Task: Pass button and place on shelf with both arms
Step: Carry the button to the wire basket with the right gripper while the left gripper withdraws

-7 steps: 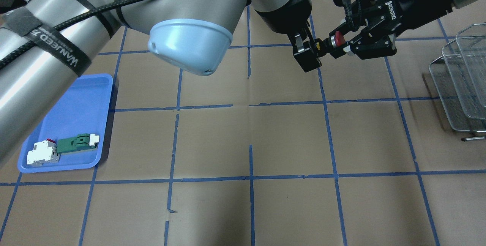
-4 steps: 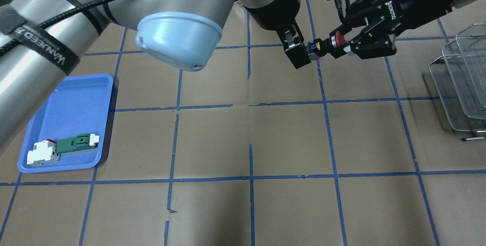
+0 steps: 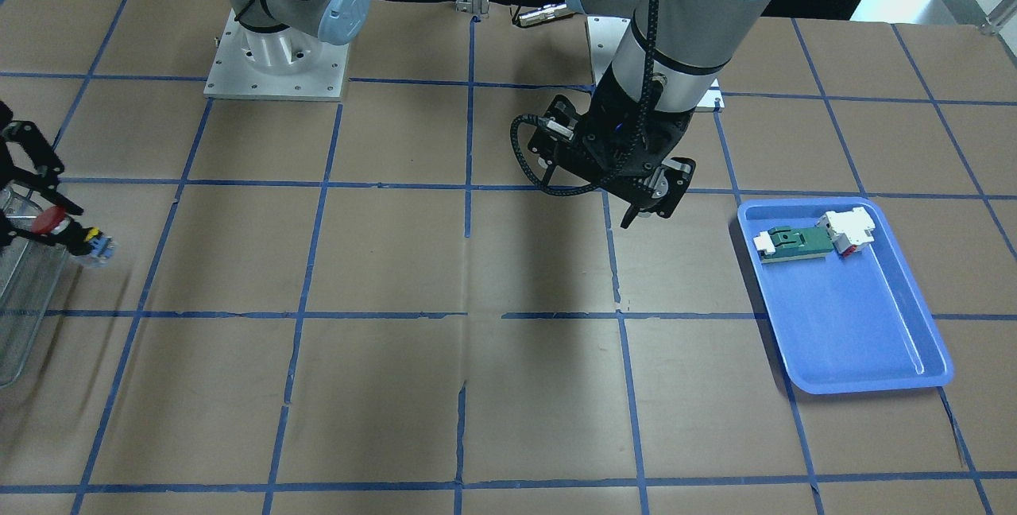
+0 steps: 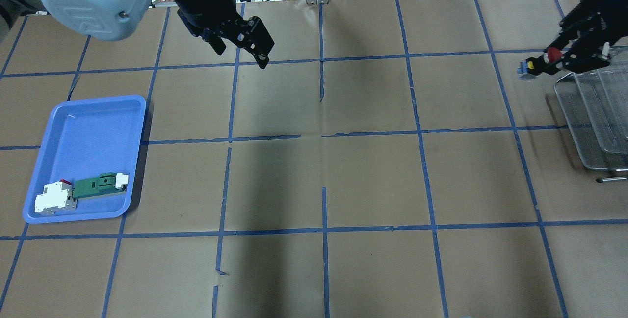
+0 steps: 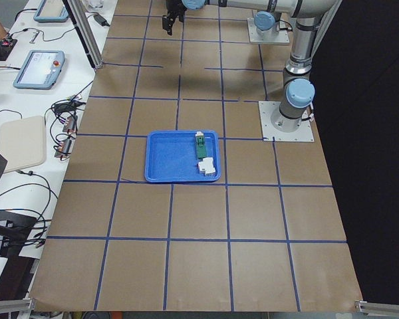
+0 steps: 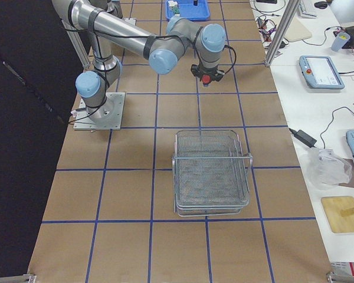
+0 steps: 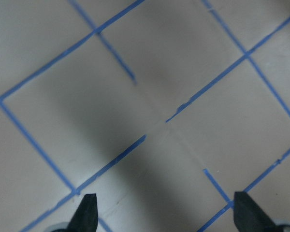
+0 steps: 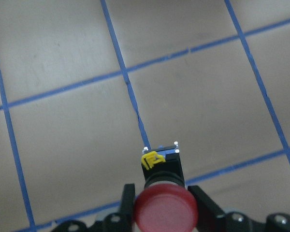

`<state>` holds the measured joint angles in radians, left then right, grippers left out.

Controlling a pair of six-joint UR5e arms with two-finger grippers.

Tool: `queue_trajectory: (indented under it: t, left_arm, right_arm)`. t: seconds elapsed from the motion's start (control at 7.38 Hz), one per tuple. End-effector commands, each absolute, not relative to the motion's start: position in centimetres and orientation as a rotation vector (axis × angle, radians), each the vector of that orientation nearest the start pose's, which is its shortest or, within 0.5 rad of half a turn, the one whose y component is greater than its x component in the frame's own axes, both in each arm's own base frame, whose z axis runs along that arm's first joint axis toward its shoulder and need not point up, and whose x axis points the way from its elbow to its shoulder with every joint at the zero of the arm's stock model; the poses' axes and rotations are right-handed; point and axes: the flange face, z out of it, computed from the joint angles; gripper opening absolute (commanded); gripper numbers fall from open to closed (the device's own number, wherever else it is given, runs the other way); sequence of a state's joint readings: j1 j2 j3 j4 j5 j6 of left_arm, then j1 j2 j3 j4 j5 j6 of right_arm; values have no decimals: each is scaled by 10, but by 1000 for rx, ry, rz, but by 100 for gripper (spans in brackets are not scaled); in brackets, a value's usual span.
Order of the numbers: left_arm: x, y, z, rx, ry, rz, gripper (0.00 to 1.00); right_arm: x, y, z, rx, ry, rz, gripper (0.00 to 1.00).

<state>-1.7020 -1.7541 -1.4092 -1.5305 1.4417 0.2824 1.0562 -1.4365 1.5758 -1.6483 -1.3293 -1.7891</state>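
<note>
My right gripper point(image 4: 564, 58) is shut on the button point(image 4: 553, 55), gripping just behind its red cap. It holds the button roughly upright in the air, the body pointing down. In the right wrist view the red cap point(image 8: 165, 209) sits between the two fingers point(image 8: 128, 200). The wire-mesh shelf point(image 4: 596, 121) stands at the table's right end, and the button hangs just beside its near corner. In the front-facing view the button point(image 3: 51, 220) is at the left edge, over the shelf point(image 3: 20, 300). My left gripper point(image 4: 255, 45) is open and empty, far off to the left; its fingertips point(image 7: 87, 212) are wide apart.
A blue tray point(image 4: 88, 136) lies at the left and holds a white-and-red block point(image 4: 54, 198) and a green-and-white part point(image 4: 98, 185). Brown paper with a blue tape grid covers the table. In the exterior right view the shelf point(image 6: 211, 171) stands mid-table.
My left gripper has pulled far back to the left. My right gripper has carried the button right, to the shelf's edge.
</note>
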Motion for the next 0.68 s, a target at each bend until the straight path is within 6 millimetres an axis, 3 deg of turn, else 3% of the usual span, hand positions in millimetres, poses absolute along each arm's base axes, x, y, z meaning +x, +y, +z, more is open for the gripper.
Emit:
queue_trajectory:
  t: [0.0,0.14,0.27,0.54]
  left_arm:
    - [-200,-534,462,490,3184,51,100]
    - [-185,-533,461,473,3088,57,100]
    - [-183,-531,461,458,3085,59,100]
    - [-180,-532,460,434,3086,59,100]
  right_arm:
    - [-186,-532,427,-1773,2571,-46,0]
    - [-197,-526,435,-1779,2609,20,0]
    - [-200,-528,452,-1796,2636,9,0]
    - [-215,-527,455,-1784,2675,62,0]
